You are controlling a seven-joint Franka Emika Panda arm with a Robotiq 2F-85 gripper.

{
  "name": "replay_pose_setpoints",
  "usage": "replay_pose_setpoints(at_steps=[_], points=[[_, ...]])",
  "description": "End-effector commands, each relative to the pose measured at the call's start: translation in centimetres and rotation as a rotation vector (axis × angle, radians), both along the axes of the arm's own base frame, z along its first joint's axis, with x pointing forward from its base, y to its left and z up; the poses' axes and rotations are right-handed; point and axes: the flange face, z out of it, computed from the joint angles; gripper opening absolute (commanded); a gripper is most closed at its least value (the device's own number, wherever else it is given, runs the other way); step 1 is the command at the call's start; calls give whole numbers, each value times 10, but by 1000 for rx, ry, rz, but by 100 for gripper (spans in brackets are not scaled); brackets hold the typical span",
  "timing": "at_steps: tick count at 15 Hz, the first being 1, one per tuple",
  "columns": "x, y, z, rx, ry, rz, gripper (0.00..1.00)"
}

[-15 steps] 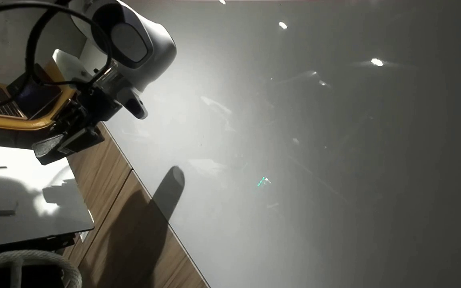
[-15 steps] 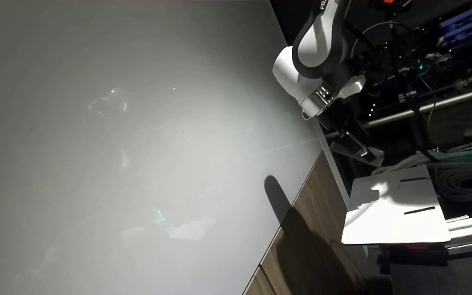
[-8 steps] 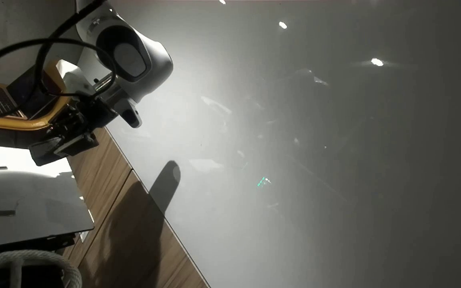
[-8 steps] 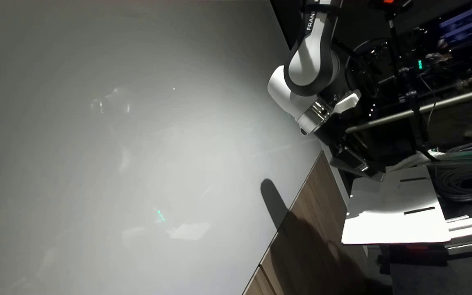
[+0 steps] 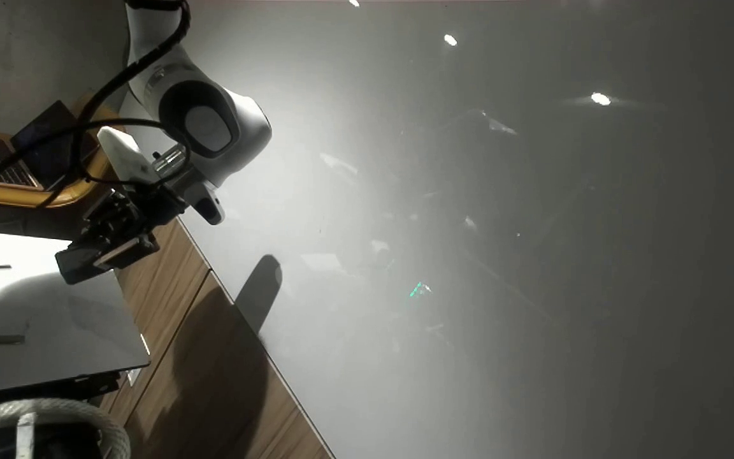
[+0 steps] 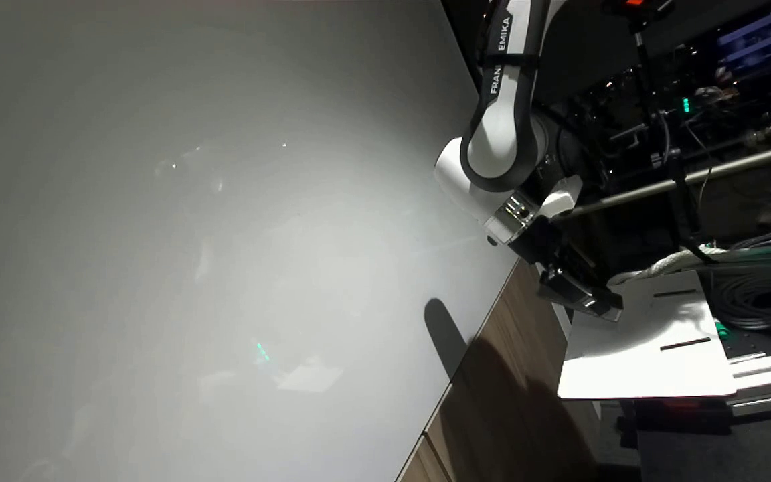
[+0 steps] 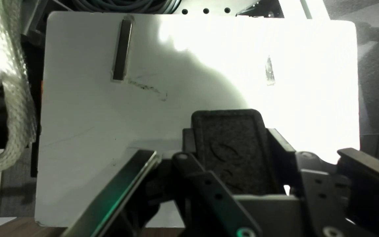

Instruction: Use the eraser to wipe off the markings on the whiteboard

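The hand (image 7: 234, 140) is clamped on the eraser (image 7: 232, 149) by its two long sides, probably so that the end sticking out past the grip is left free to meet a surface first. In the wrist view the eraser hangs over the white counter (image 7: 84, 112); whether it touches cannot be told. In both exterior views the hand is apart from the whiteboard (image 5: 501, 357), so no stroke is under way. No black markings can be made out there, which suggests the wiping may be done and the eraser is held here for setting down
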Motion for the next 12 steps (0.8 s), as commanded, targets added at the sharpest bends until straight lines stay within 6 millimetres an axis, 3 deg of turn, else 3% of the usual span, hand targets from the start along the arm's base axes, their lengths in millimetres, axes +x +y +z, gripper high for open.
replay_pose_setpoints(at_steps=[1, 12], points=[[11, -6, -13, -20, 12, 11, 30], [15, -9, -33, -29, 55, 25, 30]])
